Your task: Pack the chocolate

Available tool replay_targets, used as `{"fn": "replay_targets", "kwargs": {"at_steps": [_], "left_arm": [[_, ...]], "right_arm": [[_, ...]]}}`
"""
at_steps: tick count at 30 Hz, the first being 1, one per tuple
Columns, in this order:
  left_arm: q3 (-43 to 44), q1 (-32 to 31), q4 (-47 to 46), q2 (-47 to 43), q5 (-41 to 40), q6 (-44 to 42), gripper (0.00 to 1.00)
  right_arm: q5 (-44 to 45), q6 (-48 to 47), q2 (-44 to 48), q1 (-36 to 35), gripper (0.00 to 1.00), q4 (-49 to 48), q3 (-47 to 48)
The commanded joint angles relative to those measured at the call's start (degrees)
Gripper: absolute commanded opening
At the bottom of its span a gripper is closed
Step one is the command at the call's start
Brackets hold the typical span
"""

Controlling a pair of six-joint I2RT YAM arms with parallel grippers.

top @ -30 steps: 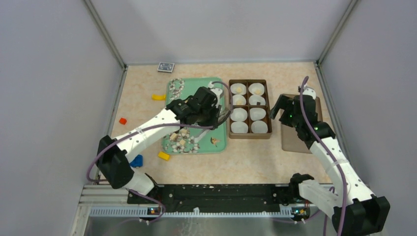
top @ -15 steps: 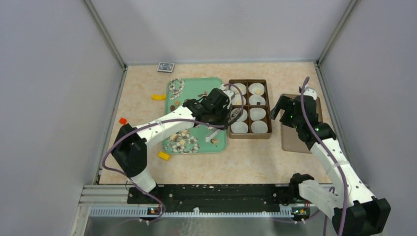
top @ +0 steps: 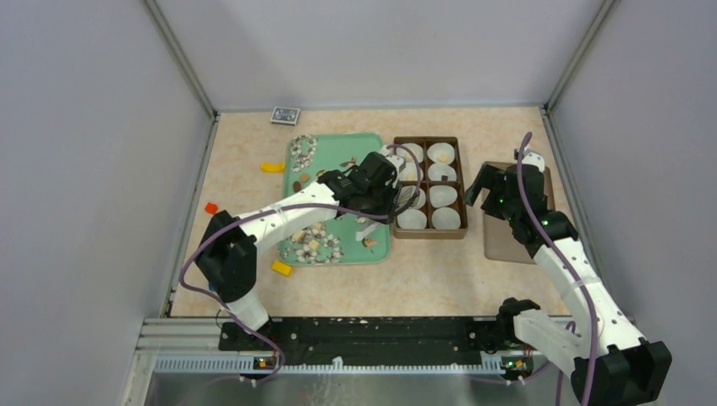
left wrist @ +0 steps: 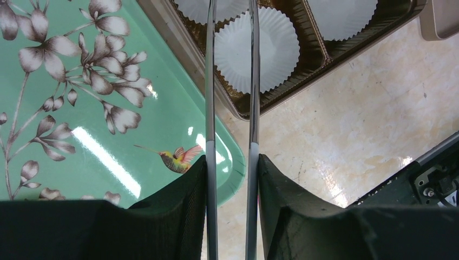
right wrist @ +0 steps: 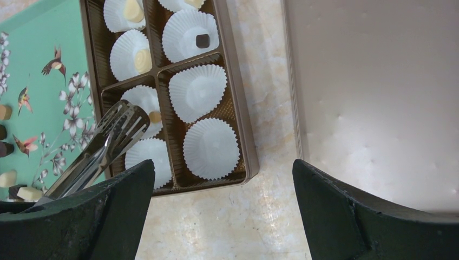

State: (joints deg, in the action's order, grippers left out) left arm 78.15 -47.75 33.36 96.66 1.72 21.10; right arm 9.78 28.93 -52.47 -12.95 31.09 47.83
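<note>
Tongs (right wrist: 105, 143) in narrow grip of left gripper (left wrist: 231, 162) above box (right wrist: 240, 108); right gripper (right wrist: 222, 165) wide open, empty.

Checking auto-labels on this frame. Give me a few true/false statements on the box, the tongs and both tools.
1. The left tool holds metal tongs whose tips are over the box. True.
2. The right tool grips the lid. False: it is open and empty, hovering between box and lid.
3. A dark square chocolate sits in one paper cup. True.
4. Every cup in the box is filled. False: several hold nothing, among them the corner cup.
</note>
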Motion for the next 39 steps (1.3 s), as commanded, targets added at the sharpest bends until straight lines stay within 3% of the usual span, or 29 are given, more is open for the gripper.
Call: {"fn": "replay_targets", "kwargs": {"at_steps": [1,13,26,33,39], "left_arm": [[3.05,-0.24,-3.0,-0.34,-0.63,0.26,0.42],[4.3,-0.54,-1.99,-5.11,-1.19,-0.5,0.32],[-2.03,-0.03,5.47,-15.24,-18.26,4.57,0.34],[-7.67,5.43,10.0,-21.2,-22.29,9.22,0.38],[-11.99,13.5,14.06,-25.83,-20.6,12.14,0.38]], "right_arm": [[-0.01,-0.67,0.5,0.09,0.96,-0.93,2.97],[-0.45,-0.88,0.75,0.12,0.96,-0.46,2.7],[-0.64,-0.72,0.63,0.1,0.96,-2.11,2.04],[-2.4,-0.81,-0.94,0.07,0.96,-4.34,1.77],[-3.09,-0.97,-1.8,0.11,0.96,-4.89,1.91]]}}
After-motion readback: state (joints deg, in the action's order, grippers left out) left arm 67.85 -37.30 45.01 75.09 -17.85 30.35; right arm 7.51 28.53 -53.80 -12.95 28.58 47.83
